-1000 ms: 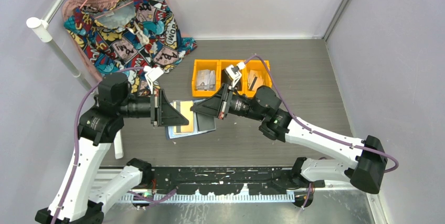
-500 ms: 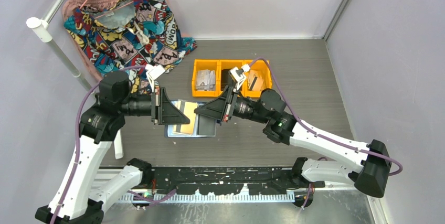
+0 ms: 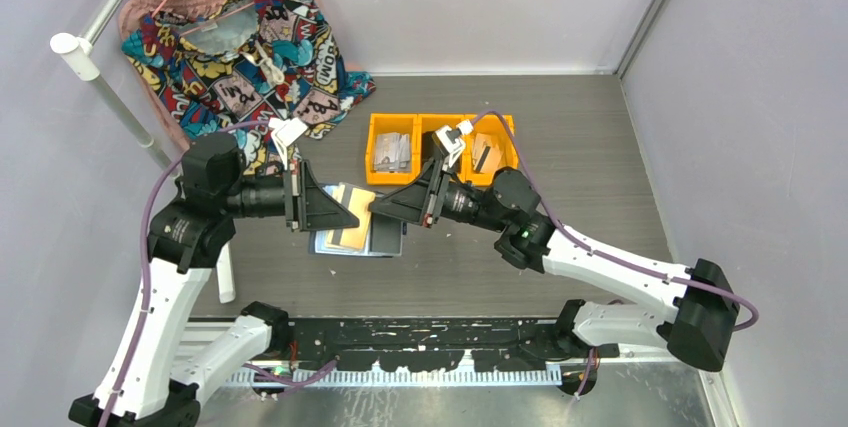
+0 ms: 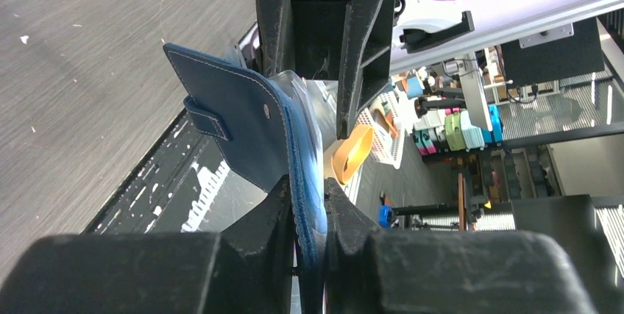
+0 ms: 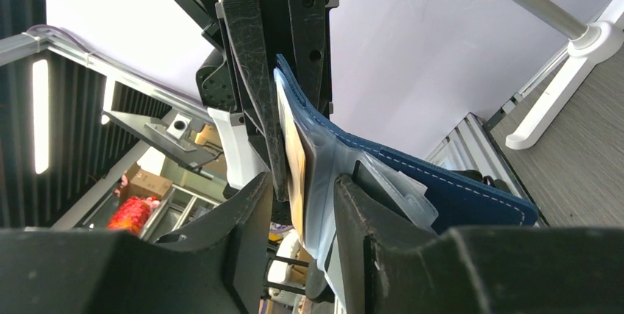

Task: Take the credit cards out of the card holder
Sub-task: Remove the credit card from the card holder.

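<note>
Closing in, the left gripper [image 4: 307,193] and right gripper [image 5: 303,185] have drawn nearer this last second, and the card holder [image 4: 243,130] has slid slightly left with them. The left is clamped tight on its edge; the right straddles a tan credit card [image 5: 296,145] and clear sleeves [image 5: 324,174], narrowly parted – whether it pinches yet I cannot tell. The tan card looks out. Yellow bins [image 3: 395,119] sit just behind, a patterned cloth [image 3: 250,47] farther left; neither blocks the pull
</note>
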